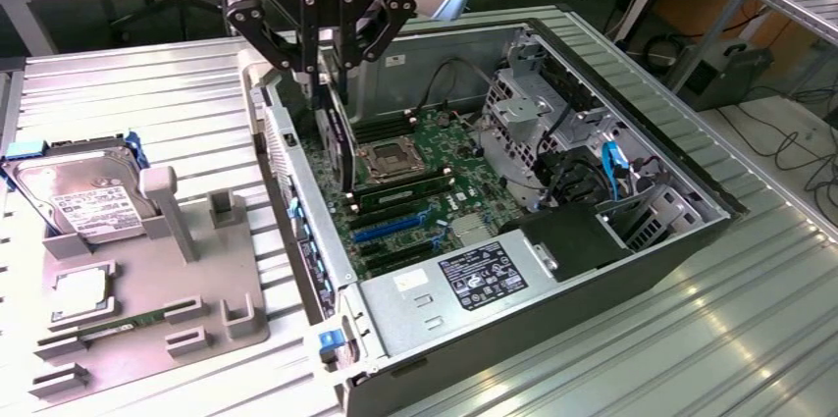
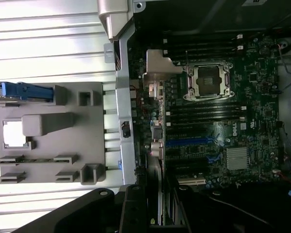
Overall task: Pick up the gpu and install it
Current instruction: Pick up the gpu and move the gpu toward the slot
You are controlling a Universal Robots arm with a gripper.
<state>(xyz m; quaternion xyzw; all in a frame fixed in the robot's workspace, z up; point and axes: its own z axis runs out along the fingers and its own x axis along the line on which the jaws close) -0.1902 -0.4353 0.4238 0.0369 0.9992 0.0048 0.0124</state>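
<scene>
The gpu is a thin dark card hanging upright on edge from my gripper, which is shut on its upper edge. Its lower end reaches down inside the open computer case, above the green motherboard and close to the case's rear wall. Blue expansion slots lie a little nearer the camera than the card. In the wrist view the gpu appears edge-on with its silvery bracket jutting toward the processor socket. There my gripper has dark fingers on either side of the card.
A grey fixture tray lies at the exterior view's left of the case, carrying a hard drive, a processor chip and a green memory stick. Drive cages and cables fill the case's far side.
</scene>
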